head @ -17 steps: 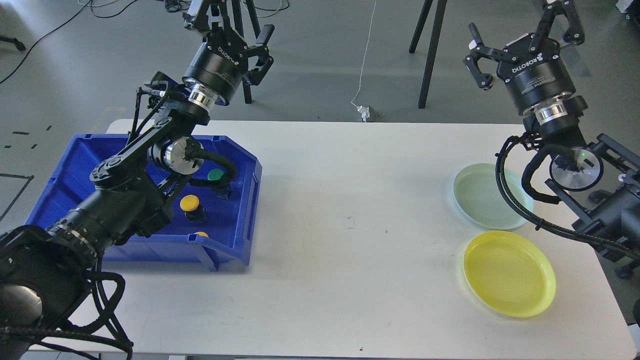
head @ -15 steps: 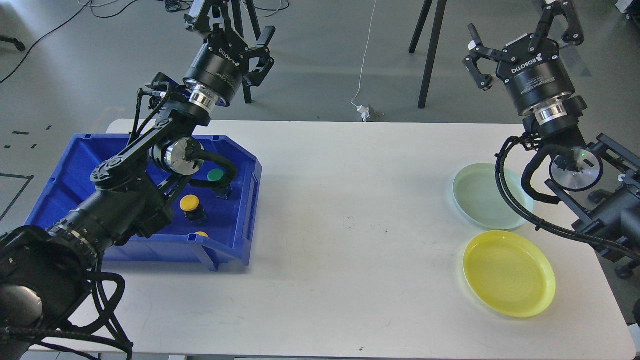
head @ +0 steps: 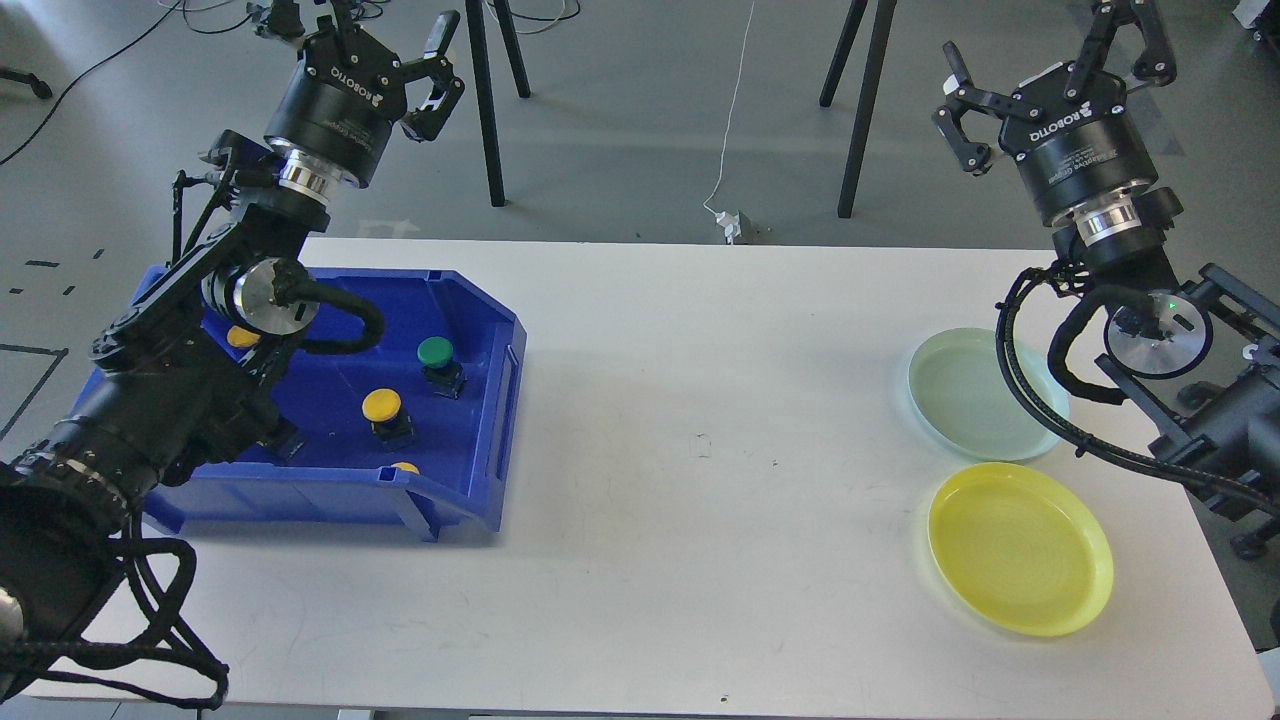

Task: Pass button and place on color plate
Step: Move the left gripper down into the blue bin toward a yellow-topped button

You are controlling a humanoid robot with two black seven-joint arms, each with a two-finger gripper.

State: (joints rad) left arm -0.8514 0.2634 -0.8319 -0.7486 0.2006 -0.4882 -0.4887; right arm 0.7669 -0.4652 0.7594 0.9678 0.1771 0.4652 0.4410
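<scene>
Grey floor with cables and black stand legs lies behind a white worktop point(head: 700, 420) that has a blue bin point(head: 480, 300) at its left end and two plates at its right. No button has been picked yet: a green-capped push button point(head: 437, 362) and a yellow-capped push button point(head: 384, 413) stand upright on the bin floor, a little apart, with another yellow cap point(head: 404, 467) just showing behind the front lip and one more point(head: 241, 336) half hidden by the left arm. Each looks like a small rigid plastic part, light, with a smooth domed cap over a dark squarish body; the cap would likely slip, so the flat sides of the body seem the better place to take hold, coming straight down. The left gripper point(head: 385, 45) is raised beyond the bin's far wall, its fingers spread and empty. The right gripper point(head: 1050, 55) is also held high past the worktop's back edge, fingers spread, nothing in them. The pale green plate point(head: 985, 392) and the yellow plate point(head: 1020, 548) lie close together near the right edge, both bare. Bin walls and the sloped front lip crowd the buttons, while the wide middle of the worktop gives open room for a handover.
</scene>
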